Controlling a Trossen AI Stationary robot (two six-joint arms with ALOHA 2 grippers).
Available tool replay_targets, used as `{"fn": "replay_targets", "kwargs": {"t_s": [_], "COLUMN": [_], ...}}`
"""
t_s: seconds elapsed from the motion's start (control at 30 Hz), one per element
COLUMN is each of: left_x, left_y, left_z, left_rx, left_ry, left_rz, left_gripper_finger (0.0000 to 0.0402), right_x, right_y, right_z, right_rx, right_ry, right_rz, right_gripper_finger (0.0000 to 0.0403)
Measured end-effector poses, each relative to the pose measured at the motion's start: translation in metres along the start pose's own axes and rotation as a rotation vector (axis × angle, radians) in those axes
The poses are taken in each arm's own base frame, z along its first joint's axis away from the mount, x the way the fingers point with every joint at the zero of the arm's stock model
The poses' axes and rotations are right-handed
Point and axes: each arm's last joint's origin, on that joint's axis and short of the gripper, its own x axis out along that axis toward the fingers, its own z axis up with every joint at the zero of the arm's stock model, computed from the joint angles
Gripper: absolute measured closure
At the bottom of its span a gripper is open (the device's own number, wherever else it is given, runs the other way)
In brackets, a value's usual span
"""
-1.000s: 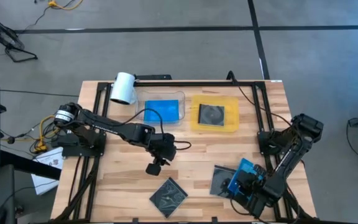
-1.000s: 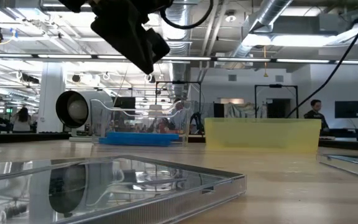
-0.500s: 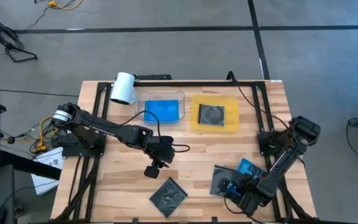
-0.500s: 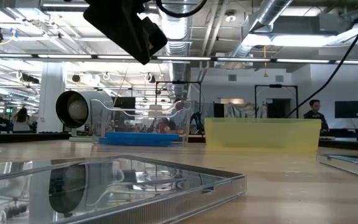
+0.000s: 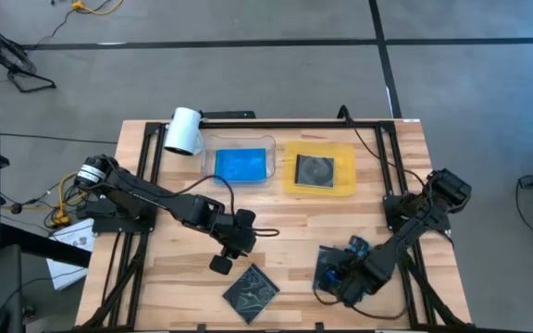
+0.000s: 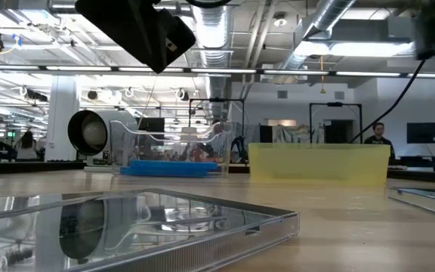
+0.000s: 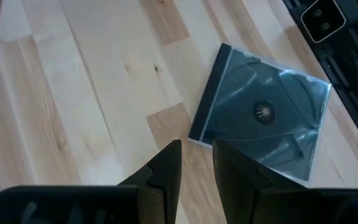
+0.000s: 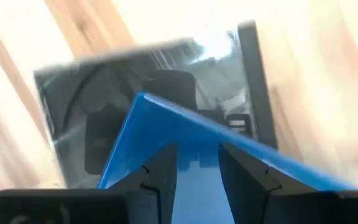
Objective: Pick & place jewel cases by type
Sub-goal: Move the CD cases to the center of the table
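Observation:
My right gripper (image 8: 197,168) is shut on a blue jewel case (image 5: 358,247) near the table's front right. It hangs over a grey-clear jewel case (image 5: 326,267) that lies flat on the wood. My left gripper (image 7: 196,177) hovers beside another grey-clear case (image 7: 260,134), which lies flat near the front edge (image 5: 251,289). Its fingers stand a narrow gap apart with only wood between them. A second blue case (image 5: 241,165) lies in the clear tray (image 5: 268,148). A grey case with a dark disc (image 5: 315,170) lies in the yellow tray (image 5: 345,185). My right gripper pinches the blue case between its two fingers by one edge (image 8: 197,146), coming from above and pointing steeply down. The case slants away below the fingers over the grey case (image 8: 166,87). Whether its far edge (image 8: 166,109) touches that case, I cannot tell.
A white cylinder (image 5: 183,130) lies at the back left beside the clear tray. Black frame rails (image 5: 146,176) run along the table's left, right and far sides. Bare wood (image 5: 285,227) lies between the trays and the front cases.
My right gripper has carried the blue case toward the table's left, over the grey case at the front right, and its wrist has rolled. My left gripper has moved toward the near edge, closer to the front grey case. No case on the table has shifted.

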Motion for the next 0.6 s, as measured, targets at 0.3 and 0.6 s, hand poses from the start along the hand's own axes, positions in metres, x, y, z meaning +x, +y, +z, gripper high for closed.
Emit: {"fn": "replay_targets", "kwargs": {"t_s": [0.3,0.6], "left_x": [0.001,-0.004], "left_y": [-0.007,-0.012], "left_z": [-0.002,-0.004], "left_rx": [-0.019,-0.017], "left_ry": [0.028,0.045], "left_rz": [0.005,0.071], "left_gripper_finger": [0.0317,0.0317], "right_x": [0.010,-0.025], "right_y": [-0.015,-0.019], "right_z": [0.042,0.036], "right_rx": [-0.078,-0.056], "right_ry": [-0.070,-0.230], "right_rz": [-0.012,0.010], "right_gripper_finger": [0.0291,0.0291]}}
